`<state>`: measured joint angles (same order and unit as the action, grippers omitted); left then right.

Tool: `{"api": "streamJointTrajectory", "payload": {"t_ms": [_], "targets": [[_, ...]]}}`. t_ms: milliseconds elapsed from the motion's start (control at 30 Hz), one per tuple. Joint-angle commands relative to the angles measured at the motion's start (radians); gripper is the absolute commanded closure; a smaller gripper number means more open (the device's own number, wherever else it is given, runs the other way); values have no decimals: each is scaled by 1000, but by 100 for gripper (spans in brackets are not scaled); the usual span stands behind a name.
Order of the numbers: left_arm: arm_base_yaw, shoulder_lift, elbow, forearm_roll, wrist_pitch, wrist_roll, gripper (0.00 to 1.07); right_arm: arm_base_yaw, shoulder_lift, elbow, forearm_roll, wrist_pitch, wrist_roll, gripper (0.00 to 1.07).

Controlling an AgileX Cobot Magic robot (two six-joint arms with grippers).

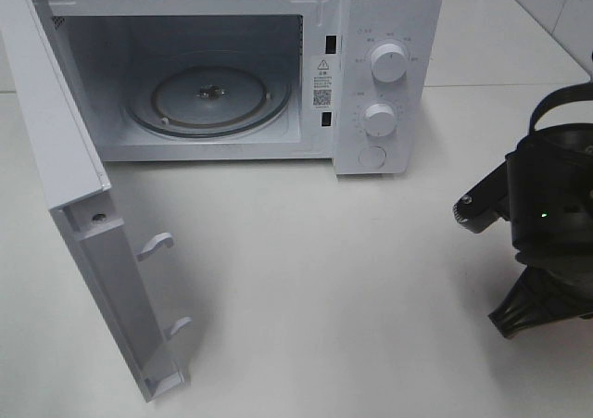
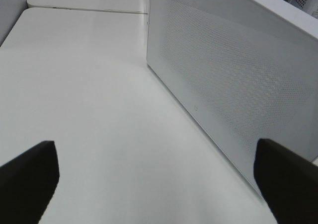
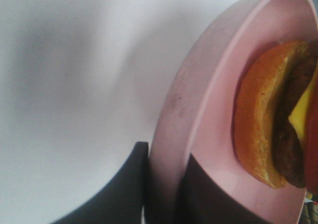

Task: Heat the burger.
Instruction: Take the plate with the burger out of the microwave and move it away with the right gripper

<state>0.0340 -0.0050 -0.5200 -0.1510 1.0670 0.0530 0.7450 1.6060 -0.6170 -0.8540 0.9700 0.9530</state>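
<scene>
Pinching the pink plate's rim (image 3: 171, 134), my right end effector (image 3: 164, 184) carries the burger (image 3: 273, 119) on it. My left end effector (image 2: 154, 179) is spread, empty. Transport step: next I swing toward ten o'clock into the open microwave (image 1: 208, 98), keeping level.

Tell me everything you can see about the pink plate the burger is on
The pink plate shows only in the right wrist view. It is round and smooth, matte pink with a raised rim, plastic or ceramic by its look. The right gripper is shut on that rim, one dark finger on the outside, one inside. The burger sits in it: brown bun, dark patty, yellow cheese. The plate's far side runs out of frame. Behind it lies the white table.
</scene>
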Motion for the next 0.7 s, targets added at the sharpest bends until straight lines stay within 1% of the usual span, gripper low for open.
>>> {"api": "streamJointTrajectory", "payload": {"t_ms": [33,133,300,533,700], "targets": [[1,-15,2,2,2,-1,7,-5,35,-5,-56,31,39,107],[1,-15,2,2,2,-1,7,-32,75,-5,-56,-3,81,107],[1,-15,2,2,2,-1,7,-47,121,-5,-80,-24,116,107],[1,-15,2,2,2,-1,7,-47,132,-5,-94,-35,176,107],[1,-15,2,2,2,-1,7,-85,132,-5,-86,-77,184,105]]}}
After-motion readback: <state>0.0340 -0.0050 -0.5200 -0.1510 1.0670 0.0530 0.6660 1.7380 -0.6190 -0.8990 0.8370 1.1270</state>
